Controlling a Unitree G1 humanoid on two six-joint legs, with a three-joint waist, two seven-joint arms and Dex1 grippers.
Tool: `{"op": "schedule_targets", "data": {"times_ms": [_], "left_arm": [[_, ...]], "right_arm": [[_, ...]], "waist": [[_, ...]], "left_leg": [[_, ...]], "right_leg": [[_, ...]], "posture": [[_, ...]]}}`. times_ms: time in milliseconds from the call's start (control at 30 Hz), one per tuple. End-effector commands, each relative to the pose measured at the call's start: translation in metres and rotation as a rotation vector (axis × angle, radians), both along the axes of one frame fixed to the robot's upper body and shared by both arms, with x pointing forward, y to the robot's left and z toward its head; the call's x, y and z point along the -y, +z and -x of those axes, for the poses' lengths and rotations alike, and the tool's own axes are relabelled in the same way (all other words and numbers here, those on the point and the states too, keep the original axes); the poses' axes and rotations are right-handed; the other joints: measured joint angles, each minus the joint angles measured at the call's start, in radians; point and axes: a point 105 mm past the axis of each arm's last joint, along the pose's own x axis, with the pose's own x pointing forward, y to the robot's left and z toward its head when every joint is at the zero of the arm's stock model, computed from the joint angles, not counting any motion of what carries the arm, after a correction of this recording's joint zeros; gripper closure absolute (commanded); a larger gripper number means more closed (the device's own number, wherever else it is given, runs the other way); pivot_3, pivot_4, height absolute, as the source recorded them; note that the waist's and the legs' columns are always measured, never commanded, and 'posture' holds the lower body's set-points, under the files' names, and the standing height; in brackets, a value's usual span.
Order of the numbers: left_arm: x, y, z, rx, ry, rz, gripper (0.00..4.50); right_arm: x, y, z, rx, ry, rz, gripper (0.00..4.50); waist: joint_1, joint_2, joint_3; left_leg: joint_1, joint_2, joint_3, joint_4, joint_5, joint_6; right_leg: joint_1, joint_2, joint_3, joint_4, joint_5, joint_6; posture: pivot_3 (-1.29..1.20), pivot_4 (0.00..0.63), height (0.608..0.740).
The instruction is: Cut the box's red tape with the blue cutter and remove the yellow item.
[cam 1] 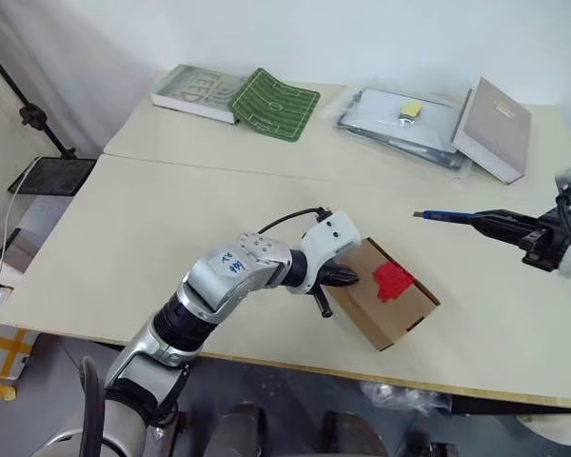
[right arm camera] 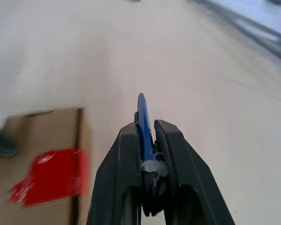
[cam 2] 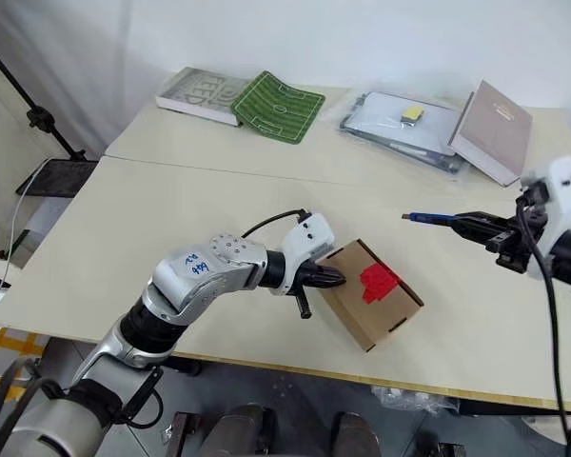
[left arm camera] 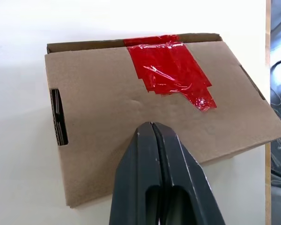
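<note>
The low brown cardboard box (cam 1: 400, 309) lies near the table's front edge. Its flaps are shut under a patch of red tape (cam 1: 392, 280). My left gripper (cam 1: 352, 277) is shut and empty. Its tips sit on the box's top at the left end, a short way from the red tape (left arm camera: 171, 68). To the right of the box, above the table, my right gripper (cam 1: 480, 220) is shut on the blue cutter (cam 1: 443, 217). The cutter's tip points left, clear of the box. The yellow item is in sight.
At the far side of the table lie a grey book (cam 1: 192, 92), a green football-pitch booklet (cam 1: 276, 103), a plastic sleeve (cam 1: 390, 119) with a small yellow piece (cam 1: 411, 110) on it, and a beige book (cam 1: 495, 129). Bare tabletop (cam 1: 171, 219) spreads left of the box.
</note>
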Motion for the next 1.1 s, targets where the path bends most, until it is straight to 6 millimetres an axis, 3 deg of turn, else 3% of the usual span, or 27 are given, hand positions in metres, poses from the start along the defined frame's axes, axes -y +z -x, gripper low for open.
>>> {"op": "schedule_targets", "data": {"times_ms": [33, 267, 300, 567, 633, 667, 767, 933, 1000, 1100], "left_arm": [[-0.004, 0.003, -0.007, -0.016, 0.044, 0.054, 4.47], [-0.005, 0.04, -0.009, -0.012, 0.022, 0.219, 4.47], [-0.006, 0.042, -0.009, -0.012, 0.019, 0.223, 4.5], [-0.025, 0.047, -0.013, -0.019, 0.054, 0.239, 4.5], [-0.039, 0.043, -0.021, -0.013, 0.108, 0.213, 4.5], [-0.047, 0.042, -0.025, -0.013, 0.134, 0.204, 4.5], [-0.069, 0.033, -0.036, -0.001, 0.217, 0.157, 4.5], [-0.085, 0.012, -0.044, 0.017, 0.253, 0.07, 4.5], [-0.083, 0.004, -0.046, 0.022, 0.246, 0.05, 4.5], [-0.077, -0.004, -0.048, 0.025, 0.228, 0.032, 4.5]], "right_arm": [[0.028, -0.017, -0.008, 0.028, -0.147, -0.077, 4.34], [0.044, -0.071, -0.022, -0.065, -0.294, -0.181, 4.34], [0.043, -0.074, -0.022, -0.068, -0.293, -0.185, 3.61], [0.034, -0.063, -0.003, -0.031, -0.233, -0.02, 0.89], [0.027, -0.051, 0.008, -0.004, -0.189, 0.063, 0.16], [0.026, -0.04, 0.011, 0.039, -0.196, 0.08, 0.01], [0.025, -0.021, 0.021, 0.074, -0.221, 0.123, 0.01], [-0.013, -0.038, 0.047, -0.092, -0.011, 0.257, 0.01], [-0.025, -0.047, 0.057, -0.176, 0.053, 0.332, 0.4], [-0.039, -0.053, 0.063, -0.233, 0.124, 0.41, 1.33]], "waist": [[0.0, 0.001, 0.001], [-0.01, 0.007, 0.004], [-0.014, 0.007, 0.004], [-0.025, 0.011, 0.006], [-0.025, 0.012, 0.006], [-0.026, 0.012, 0.006], [-0.027, 0.012, 0.007], [-0.018, 0.012, 0.007], [-0.015, 0.011, 0.008], [-0.014, 0.011, 0.008]], "left_leg": [[0.0, 0.0, 0.001, 0.0, 0.0, 0.0], [-0.002, 0.001, 0.004, -0.002, 0.0, 0.0], [-0.002, 0.001, 0.004, -0.003, 0.0, 0.0], [-0.002, 0.001, 0.005, -0.003, 0.0, 0.0], [-0.002, 0.001, 0.005, -0.003, 0.0, 0.0], [-0.002, 0.001, 0.005, -0.003, 0.0, 0.0], [-0.002, 0.001, 0.006, -0.003, 0.0, 0.0], [-0.002, 0.0, 0.005, -0.004, 0.0, 0.0], [-0.003, 0.0, 0.005, -0.004, 0.0, 0.0], [-0.003, 0.0, 0.005, -0.003, 0.0, 0.0]], "right_leg": [[-0.001, 0.0, 0.001, 0.0, 0.0, 0.0], [-0.007, 0.002, 0.003, 0.002, 0.001, 0.001], [-0.007, 0.002, 0.003, 0.002, 0.001, 0.001], [-0.008, 0.002, 0.005, 0.002, 0.001, 0.001], [-0.009, 0.002, 0.005, 0.002, 0.001, 0.001], [-0.009, 0.002, 0.005, 0.002, 0.001, 0.001], [-0.009, 0.002, 0.006, 0.003, 0.001, 0.001], [-0.009, 0.001, 0.006, 0.002, 0.0, 0.001], [-0.009, 0.001, 0.006, 0.001, 0.001, 0.001], [-0.009, 0.0, 0.006, 0.001, 0.001, 0.001]], "posture": [[0.0, 0.15, 0.74], [0.0, 0.15, 0.74], [0.0, 0.15, 0.74], [0.0, 0.15, 0.74], [0.0, 0.15, 0.74], [0.0, 0.15, 0.74], [0.0, 0.15, 0.74], [0.0, 0.15, 0.74], [0.0, 0.15, 0.74], [0.0, 0.15, 0.74]]}}
